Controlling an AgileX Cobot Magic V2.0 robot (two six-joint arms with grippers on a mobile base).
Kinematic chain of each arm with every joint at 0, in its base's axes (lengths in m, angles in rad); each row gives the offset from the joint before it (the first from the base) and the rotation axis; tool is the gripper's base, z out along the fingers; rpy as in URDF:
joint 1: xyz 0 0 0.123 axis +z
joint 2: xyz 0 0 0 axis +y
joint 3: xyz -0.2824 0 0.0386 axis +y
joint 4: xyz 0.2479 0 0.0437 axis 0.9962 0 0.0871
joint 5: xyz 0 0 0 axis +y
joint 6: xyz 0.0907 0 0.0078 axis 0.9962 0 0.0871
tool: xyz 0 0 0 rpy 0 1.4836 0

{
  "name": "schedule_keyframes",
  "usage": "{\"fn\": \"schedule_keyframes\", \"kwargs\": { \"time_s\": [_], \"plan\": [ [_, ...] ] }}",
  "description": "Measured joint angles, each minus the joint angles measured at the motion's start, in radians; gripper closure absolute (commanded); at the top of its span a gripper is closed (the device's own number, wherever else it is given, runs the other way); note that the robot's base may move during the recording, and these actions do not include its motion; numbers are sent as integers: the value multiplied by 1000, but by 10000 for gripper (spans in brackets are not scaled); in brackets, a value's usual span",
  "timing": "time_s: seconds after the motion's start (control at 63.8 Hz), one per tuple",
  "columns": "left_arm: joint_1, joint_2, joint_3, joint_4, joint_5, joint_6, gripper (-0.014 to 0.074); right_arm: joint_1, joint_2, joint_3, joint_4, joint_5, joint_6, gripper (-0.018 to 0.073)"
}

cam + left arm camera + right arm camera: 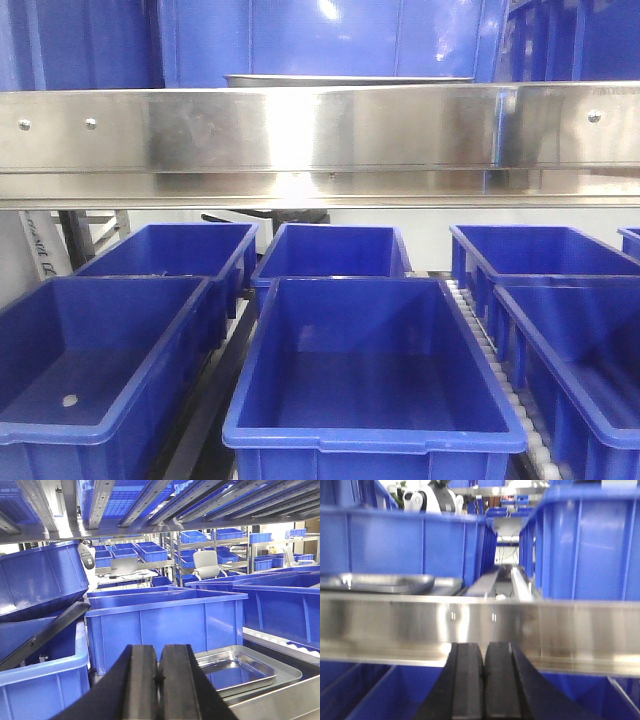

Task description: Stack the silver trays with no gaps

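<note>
In the left wrist view, silver trays (250,666) lie just right of and beyond my left gripper (159,650): a shallow shiny one sits inside the wider rim of another. That gripper is shut, pads together, holding nothing, and apart from the trays. The right wrist view shows a silver tray (375,582) at upper left, behind the steel rail. My right gripper (483,647) is shut and empty, low in front of that rail. In the front view only a thin tray edge (350,79) shows above the rail; neither gripper appears there.
A long mirror-like steel rail (320,140) with rivets crosses the front view, and it also spans the right wrist view as the rail (570,630). Deep blue bins (370,370) stand in rows below it. More blue bins (165,627) crowd behind and beside the trays.
</note>
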Motion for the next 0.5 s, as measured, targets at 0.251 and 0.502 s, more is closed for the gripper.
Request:
{"fn": "schedule_keyframes", "kwargs": {
  "time_s": [0.251, 0.502],
  "plan": [
    [0, 0, 0, 0, 0, 0, 602, 0, -8, 26, 0, -6, 0, 648],
    [0, 0, 0, 0, 0, 0, 602, 0, -8, 26, 0, -11, 0, 648]
  ]
}}
